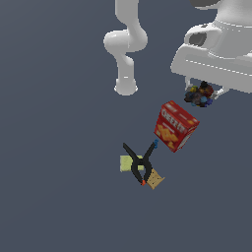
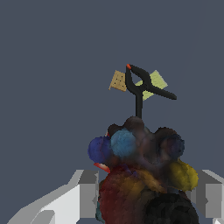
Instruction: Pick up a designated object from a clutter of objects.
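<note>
The claw point(image 1: 203, 94) hangs under the white wrist housing at the upper part of the exterior view's right, clenched on the dark clump point(image 1: 200, 95), a small lumpy mass, mostly black with red, blue and orange specks. In the wrist view the same dark clump point(image 2: 142, 168) fills the space between the two pale grey fingers point(image 2: 87, 192), one on either side of it, and its rounded lobes show blue, yellow, dark red and black. The clump appears held above the worktop point(image 1: 59, 187), apart from the other objects.

Just below the clump in the exterior view stands the red Cheez-It cracker box point(image 1: 175, 126), tilted, its printed face turned toward the camera. Farther down and toward the exterior view's left lies the black spring clamp point(image 1: 138, 162), with a blue tip pointing toward the box and an orange tip at its other end. The clamp lies across a pale yellow-green square point(image 1: 127, 163); a small tan piece point(image 1: 155, 179) sits right beside the clamp's orange tip. The wrist view shows the clamp point(image 2: 142, 87) beyond the clump, with the square point(image 2: 157, 81) and the tan piece point(image 2: 117, 81) on opposite sides of it.

The white arm base point(image 1: 126, 87) stands on the worktop, well apart from the clutter.
</note>
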You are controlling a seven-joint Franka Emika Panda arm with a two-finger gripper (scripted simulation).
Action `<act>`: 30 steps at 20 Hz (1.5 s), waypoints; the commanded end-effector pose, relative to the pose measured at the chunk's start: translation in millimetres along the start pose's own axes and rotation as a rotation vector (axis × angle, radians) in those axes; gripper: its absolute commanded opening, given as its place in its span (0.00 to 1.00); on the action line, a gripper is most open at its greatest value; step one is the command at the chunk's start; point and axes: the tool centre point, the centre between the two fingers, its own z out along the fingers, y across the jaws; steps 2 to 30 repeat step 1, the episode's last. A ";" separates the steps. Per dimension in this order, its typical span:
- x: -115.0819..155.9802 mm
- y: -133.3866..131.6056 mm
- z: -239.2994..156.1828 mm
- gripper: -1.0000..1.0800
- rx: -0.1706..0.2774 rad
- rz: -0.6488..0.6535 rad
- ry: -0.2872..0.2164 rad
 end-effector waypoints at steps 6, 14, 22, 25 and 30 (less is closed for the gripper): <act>0.4 -0.8 -1.5 0.00 0.001 0.000 0.001; 0.4 -0.8 -1.5 0.00 0.001 0.000 0.001; 0.4 -0.8 -1.5 0.00 0.001 0.000 0.001; 0.4 -0.8 -1.5 0.00 0.001 0.000 0.001; 0.4 -0.8 -1.5 0.00 0.001 0.000 0.001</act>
